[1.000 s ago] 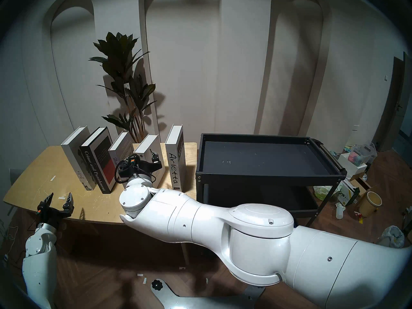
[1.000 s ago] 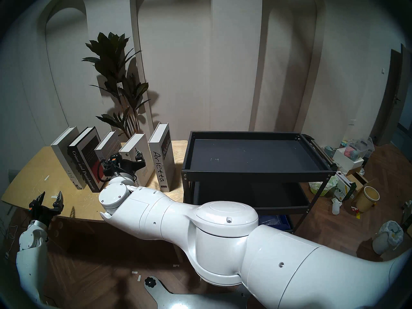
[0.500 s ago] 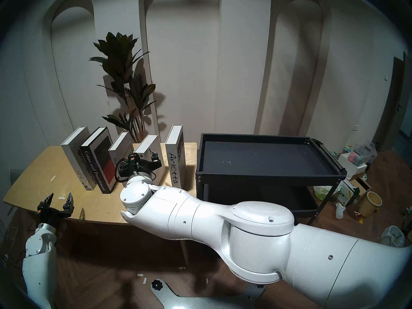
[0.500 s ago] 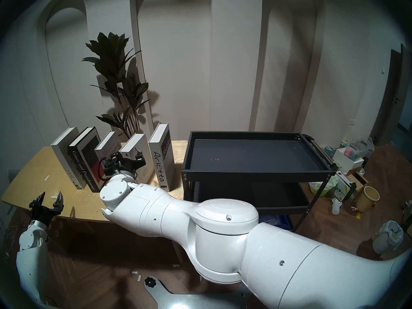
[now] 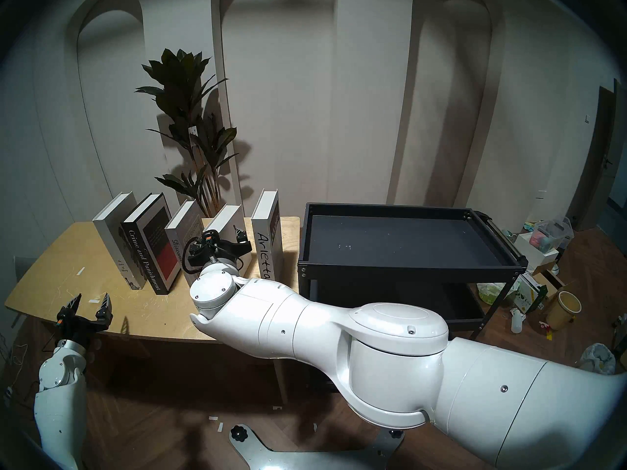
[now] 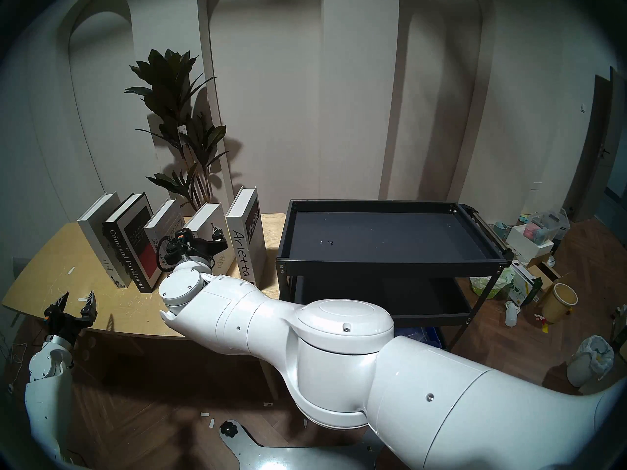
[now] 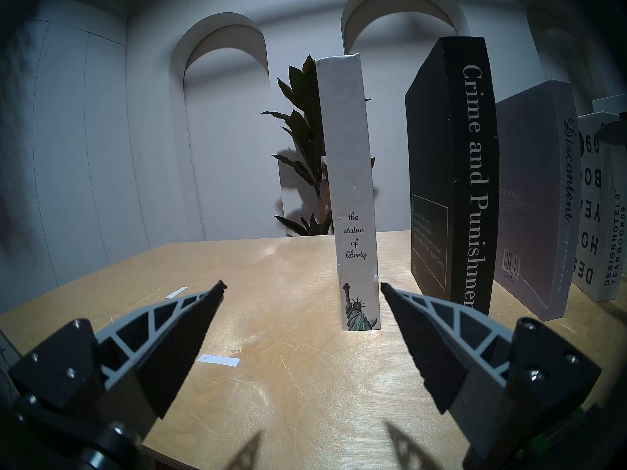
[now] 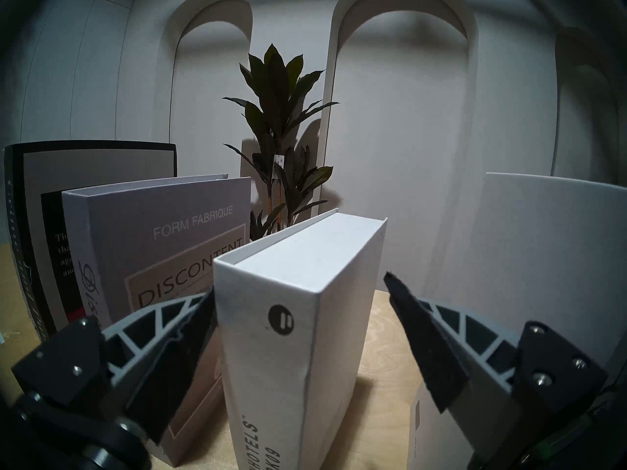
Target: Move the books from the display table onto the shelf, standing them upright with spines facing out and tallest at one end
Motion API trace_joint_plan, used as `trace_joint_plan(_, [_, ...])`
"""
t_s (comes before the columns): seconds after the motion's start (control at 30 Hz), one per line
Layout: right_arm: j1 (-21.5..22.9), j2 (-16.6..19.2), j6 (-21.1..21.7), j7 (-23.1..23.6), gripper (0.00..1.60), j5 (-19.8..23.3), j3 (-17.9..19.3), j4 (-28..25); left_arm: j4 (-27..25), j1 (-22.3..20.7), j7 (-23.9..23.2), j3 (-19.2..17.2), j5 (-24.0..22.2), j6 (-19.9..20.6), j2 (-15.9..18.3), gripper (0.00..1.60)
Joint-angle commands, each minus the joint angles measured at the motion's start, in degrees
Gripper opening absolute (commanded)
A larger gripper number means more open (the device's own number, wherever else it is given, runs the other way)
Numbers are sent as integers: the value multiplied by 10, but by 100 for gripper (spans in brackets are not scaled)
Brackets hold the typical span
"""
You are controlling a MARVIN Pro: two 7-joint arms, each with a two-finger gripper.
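Note:
Five books stand upright on the wooden display table [image 5: 68, 255]: Statue of Liberty [image 5: 113, 235], Crime and Punishment [image 5: 149, 249], Discontent [image 5: 181, 232], Design Hotels Yearbook [image 5: 222, 221] and Arietta [image 5: 266, 242]. My right gripper [image 5: 222, 234] is open and straddles the top of the Yearbook's spine [image 8: 271, 357]. In the right wrist view [image 8: 300, 282] its left finger [image 8: 190, 327] lies against the book's side and the right finger stands apart. My left gripper [image 5: 93, 294] is open and empty at the table's front left, facing the Statue of Liberty spine [image 7: 356, 221]. The black shelf trolley [image 5: 407, 267] stands right of the table, its top tray bare.
A potted plant [image 5: 193, 137] stands behind the books. White tape strips [image 7: 219, 360] lie on the tabletop. Boxes, a yellow bucket [image 5: 565, 310] and a lined bin [image 5: 599, 359] clutter the floor right of the trolley.
My right gripper has shifted a little to the right and further onto the Yearbook, uncovering more of the Discontent spine. The left arm and the books have not moved.

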Motion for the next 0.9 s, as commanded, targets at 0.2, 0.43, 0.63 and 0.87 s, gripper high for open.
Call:
trace_joint_plan(0.2, [6, -9, -4, 7, 0, -2, -5, -11, -7, -5, -1, -2, 0, -2, 6, 160])
trace_joint_plan(0.43, [10, -9, -5, 9, 0, -4, -7, -16, -7, -5, -1, -2, 0, -2, 6, 160])
trace_joint_plan(0.63, [12, -9, -6, 8, 0, -5, -8, -17, -7, -5, -1, -2, 0, -2, 6, 160])
trace_joint_plan(0.87, [33, -9, -7, 1, 0, -10, -5, -26, -7, -5, -1, -2, 1, -2, 6, 160])
